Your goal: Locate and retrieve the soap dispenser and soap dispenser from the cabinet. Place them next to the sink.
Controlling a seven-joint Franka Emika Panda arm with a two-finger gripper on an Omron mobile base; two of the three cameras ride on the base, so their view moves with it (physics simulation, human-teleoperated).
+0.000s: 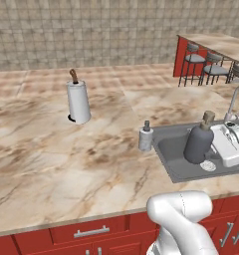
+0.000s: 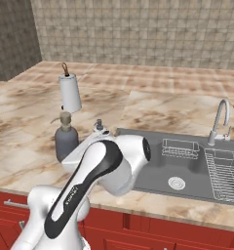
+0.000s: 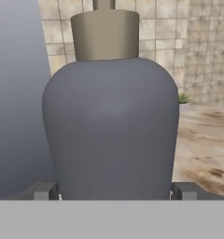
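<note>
The hand [image 3: 114, 193] grips the dark grey soap bottle [image 1: 198, 143], one finger on each side of its base, holding it upright in the air short of the sink [image 1: 179, 167]. The marbled soap bottle [image 1: 146, 137] stands on the bench [image 1: 66, 159] just beside the sink's corner, with the paper-towel roll [image 1: 78, 101] farther back.

paper-towel roll [image 1: 78, 102] upright on counter [image 1: 52, 159]

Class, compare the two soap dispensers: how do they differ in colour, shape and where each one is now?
The dark grey dispenser is round-shouldered with a tan pump; the marbled dispenser is a slimmer, shorter pale cylinder with a dark pump. The dark grey dispenser sits between the gripper fingertips; the marbled dispenser stands free beside the sink. Both are upright.
</note>
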